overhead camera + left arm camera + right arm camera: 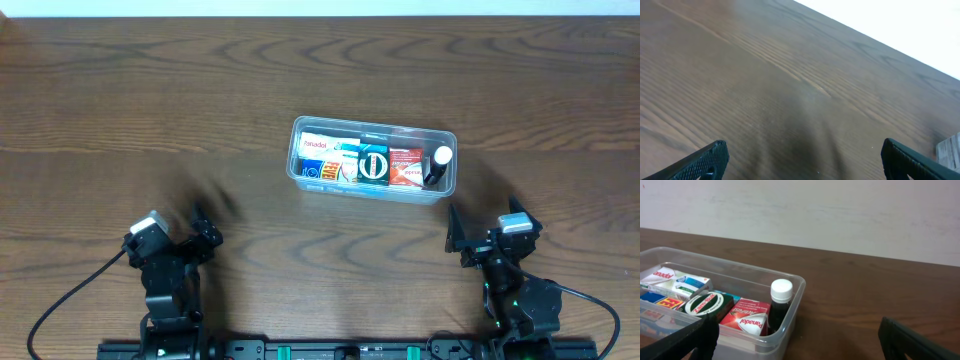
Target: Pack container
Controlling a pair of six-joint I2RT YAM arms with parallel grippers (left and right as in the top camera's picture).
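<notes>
Clearly "Panadol" on red box in container; L pincer, R pincer spread wide, empty.

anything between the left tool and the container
Nothing: only bare table lies between the left tool and the container, clearest in the overhead view.

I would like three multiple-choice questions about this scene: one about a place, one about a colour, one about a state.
1. The dark bottle stands in the container: A, at the end nearer the right gripper; B, in the middle; C, at the other end.
2. Its cap is: A, red; B, white; C, blue.
3. The left gripper is: A, open and empty; B, shut; C, holding a box.
Answers: A, it stands by that end wall; B, the cap shows white; A, its jaws stand wide with nothing between.
</notes>
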